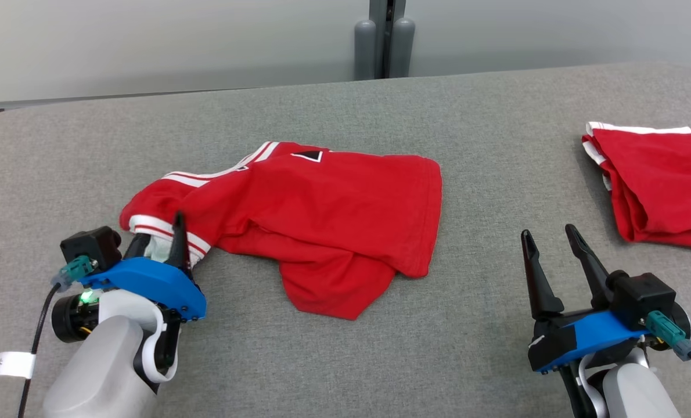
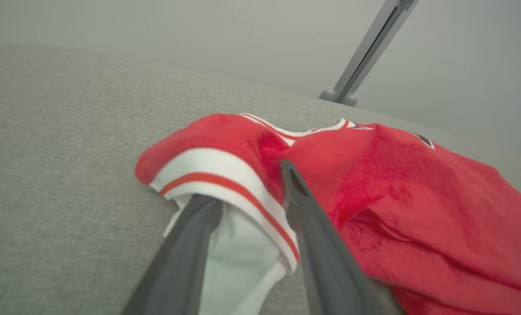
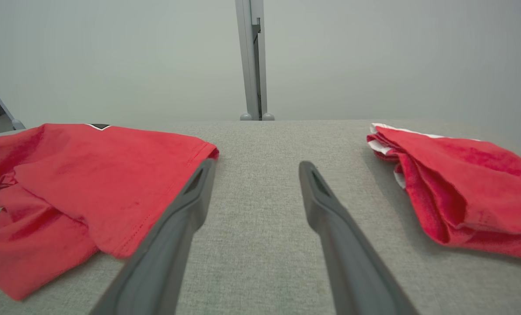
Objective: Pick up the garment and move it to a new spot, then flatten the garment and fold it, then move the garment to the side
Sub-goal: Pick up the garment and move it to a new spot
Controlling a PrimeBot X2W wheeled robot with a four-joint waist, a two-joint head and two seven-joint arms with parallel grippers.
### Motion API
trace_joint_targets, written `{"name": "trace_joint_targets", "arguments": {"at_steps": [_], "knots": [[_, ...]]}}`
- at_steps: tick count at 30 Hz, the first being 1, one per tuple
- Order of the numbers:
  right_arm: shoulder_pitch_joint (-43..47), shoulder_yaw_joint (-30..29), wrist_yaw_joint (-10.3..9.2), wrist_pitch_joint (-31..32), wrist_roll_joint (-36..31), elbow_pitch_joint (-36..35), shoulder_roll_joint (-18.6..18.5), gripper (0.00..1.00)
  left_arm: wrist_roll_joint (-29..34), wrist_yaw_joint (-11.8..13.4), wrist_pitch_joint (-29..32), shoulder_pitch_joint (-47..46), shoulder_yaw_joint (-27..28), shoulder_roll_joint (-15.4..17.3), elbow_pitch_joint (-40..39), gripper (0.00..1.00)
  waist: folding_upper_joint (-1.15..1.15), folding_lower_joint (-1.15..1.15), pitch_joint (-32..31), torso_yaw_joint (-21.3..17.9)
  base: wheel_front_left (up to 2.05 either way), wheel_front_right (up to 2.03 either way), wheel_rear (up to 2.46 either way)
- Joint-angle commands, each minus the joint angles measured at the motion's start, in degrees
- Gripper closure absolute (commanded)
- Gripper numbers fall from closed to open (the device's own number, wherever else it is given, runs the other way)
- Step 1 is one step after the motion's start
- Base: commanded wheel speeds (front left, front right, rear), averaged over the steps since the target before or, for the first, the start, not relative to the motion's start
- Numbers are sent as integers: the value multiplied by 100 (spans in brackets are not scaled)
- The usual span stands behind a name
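A wide grey cloth-covered table [image 1: 496, 325] ran across the whole scene, with a pale wall behind it and a grey post [image 1: 383, 38] standing at its far edge. The red shirt [image 1: 334, 203] lay rumpled on the table a little left of centre. Its body was partly spread, one lower corner was folded under in a point toward the robot, and a small black triangle showed near its far edge. A second red shirt [image 1: 659, 186], folded into a thick bundle with white trim, sat well apart at the far right.

The left gripper [image 1: 159, 235] was at the shirt's left end. Its fingers were parted around the white and red striped sleeve cuff [image 2: 216, 170]: one finger went under the cuff against the white lining and the other lay on the red cloth outside. The cloth hung slack between them rather than pinched. The right gripper [image 1: 548, 231] hung over bare table between the two shirts, its jaws spread wide and holding nothing.
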Motion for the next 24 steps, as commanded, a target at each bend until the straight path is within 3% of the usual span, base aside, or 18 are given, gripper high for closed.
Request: {"name": "trace_joint_targets", "arguments": {"at_steps": [1, 6, 10, 24], "knots": [[-85, 1, 1, -38, 9, 39, -7, 0, 4, -76, -134, -45, -14, -36, 66, 0, 0, 0, -34, 33, 0, 0, 0], [-75, 4, 1, -68, 21, 140, -6, 0, 146, -184, -393, 7, -77, -35, 87, 0, 0, 0, -185, 105, 0, 0, 0], [-15, 1, 1, -90, 23, 214, -7, 0, 256, -132, -571, 250, -1, 36, -151, 0, 0, 0, -342, 143, 0, 0, 0], [422, 160, 1, -219, 161, 444, -6, 0, 885, 351, -670, 2209, 742, -147, -1940, 0, 0, 0, -862, 296, 0, 0, 0]]}}
